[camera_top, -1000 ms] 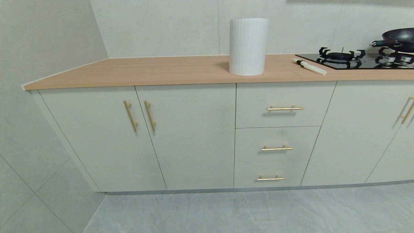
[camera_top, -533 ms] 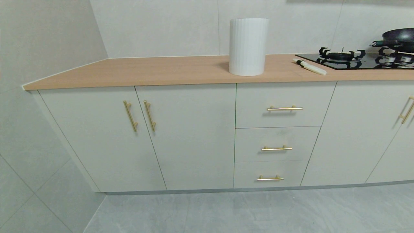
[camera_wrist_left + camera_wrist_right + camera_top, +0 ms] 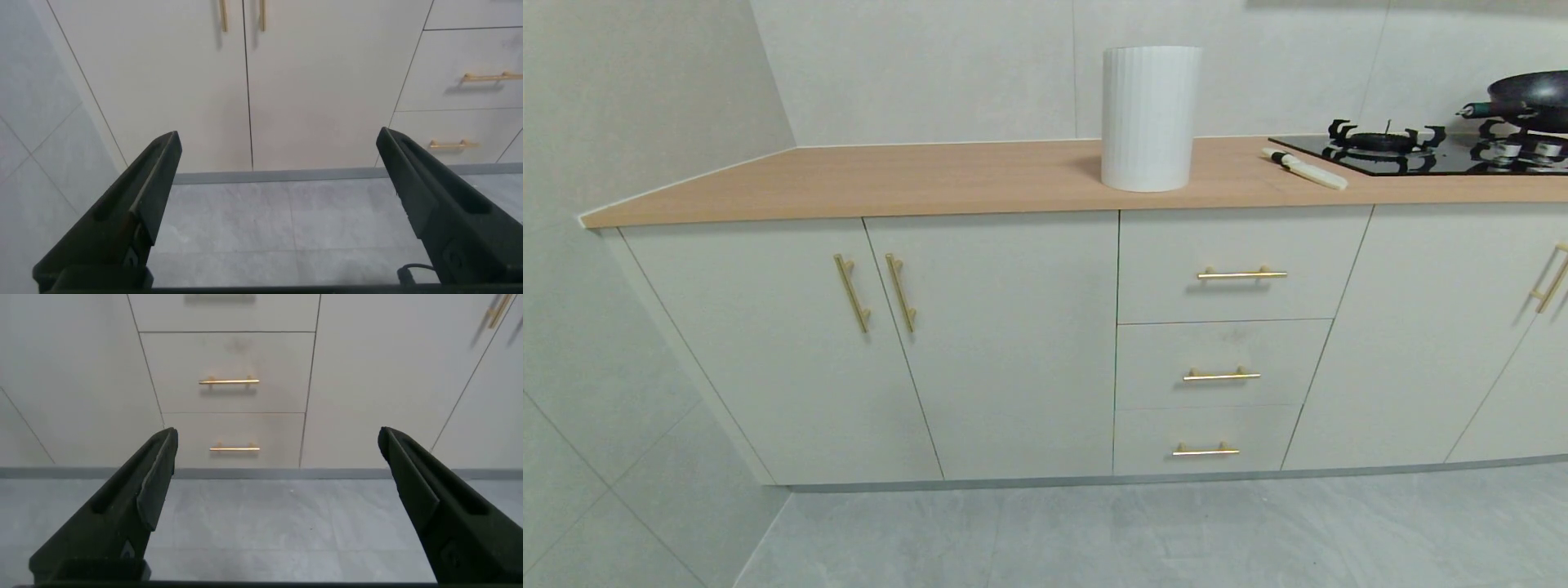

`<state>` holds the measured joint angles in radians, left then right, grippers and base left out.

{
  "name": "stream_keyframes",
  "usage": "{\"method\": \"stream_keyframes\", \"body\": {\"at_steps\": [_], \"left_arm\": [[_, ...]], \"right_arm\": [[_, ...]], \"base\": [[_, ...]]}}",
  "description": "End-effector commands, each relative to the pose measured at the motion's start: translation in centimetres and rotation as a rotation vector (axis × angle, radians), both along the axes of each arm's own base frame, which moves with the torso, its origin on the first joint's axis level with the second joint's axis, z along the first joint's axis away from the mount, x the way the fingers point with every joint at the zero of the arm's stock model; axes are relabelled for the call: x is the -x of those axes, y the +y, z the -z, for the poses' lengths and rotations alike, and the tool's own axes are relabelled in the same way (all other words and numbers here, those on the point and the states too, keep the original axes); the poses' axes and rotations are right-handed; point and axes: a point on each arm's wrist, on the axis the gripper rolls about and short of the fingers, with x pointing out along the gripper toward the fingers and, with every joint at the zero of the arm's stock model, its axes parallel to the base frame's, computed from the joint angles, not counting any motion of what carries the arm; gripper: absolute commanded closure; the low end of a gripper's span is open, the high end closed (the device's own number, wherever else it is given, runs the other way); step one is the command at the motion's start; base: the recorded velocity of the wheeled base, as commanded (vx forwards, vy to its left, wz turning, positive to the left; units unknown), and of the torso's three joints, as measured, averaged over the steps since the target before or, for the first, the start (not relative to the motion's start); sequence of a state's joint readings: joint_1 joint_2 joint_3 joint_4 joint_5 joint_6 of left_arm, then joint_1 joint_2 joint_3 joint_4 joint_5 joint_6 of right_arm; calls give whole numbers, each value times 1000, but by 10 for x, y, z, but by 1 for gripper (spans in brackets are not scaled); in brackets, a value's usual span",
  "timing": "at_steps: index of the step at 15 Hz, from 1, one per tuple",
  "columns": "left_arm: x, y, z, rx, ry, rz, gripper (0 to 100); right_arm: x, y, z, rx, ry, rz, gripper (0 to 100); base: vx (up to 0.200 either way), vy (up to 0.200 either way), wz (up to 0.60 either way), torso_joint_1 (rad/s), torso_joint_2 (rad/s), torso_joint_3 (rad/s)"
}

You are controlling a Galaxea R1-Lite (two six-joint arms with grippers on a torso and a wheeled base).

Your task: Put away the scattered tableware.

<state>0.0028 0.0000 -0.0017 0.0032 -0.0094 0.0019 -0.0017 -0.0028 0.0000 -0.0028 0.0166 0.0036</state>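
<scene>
The fingers (image 3: 135, 208) of the left gripper (image 3: 278, 143) stand wide apart with nothing between them. Straight ahead of them is a pair of closed doors (image 3: 327, 82), below them the floor (image 3: 278, 220), and off beyond one fingertip the drawers (image 3: 482, 77).

In the right wrist view the fingers (image 3: 131, 506) of the right gripper (image 3: 276, 437) are just as widely spread and just as empty. Ahead, between the two tips, are the two lower drawer handles (image 3: 229, 380), one above the other.

In the head view the utensil (image 3: 1304, 168) lies flat on the counter (image 3: 890, 175), between the white holder (image 3: 1150, 118) and the hob (image 3: 1421, 151), its far end close to the hob's edge. Going by what each wrist faces, it sits well above both pairs of fingers and nearer the right pair. A pan (image 3: 1531, 94) rests on the hob.

The risks lie in the climb and the pick. An arm raised too close in could catch a handle or the counter's lip. The utensil is thin and flat, so fingers coming down off-centre may skid it onto the hob or scrape the glass. The holder is tall; a sideways brush from a finger, or a utensil dropped in at a slant, could tip it.
</scene>
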Motion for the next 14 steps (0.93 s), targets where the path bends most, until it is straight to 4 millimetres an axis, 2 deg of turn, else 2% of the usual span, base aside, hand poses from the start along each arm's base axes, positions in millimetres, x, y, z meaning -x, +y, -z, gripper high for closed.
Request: {"method": "stream_keyframes", "body": {"at_steps": [1,6,14], "left_arm": [[0,0,0,0,2,0,0],[0,0,0,-4,2,0,0],[0,0,0,-1,2,0,0]], "right_arm": [[0,0,0,-1,6,0,0],[0,0,0,-3,6,-4,0],[0,0,0,-1,6,-8,0]], "base": [[0,0,0,0,0,0],[0,0,0,0,0,0],[200,0,0,2,3,1]]}}
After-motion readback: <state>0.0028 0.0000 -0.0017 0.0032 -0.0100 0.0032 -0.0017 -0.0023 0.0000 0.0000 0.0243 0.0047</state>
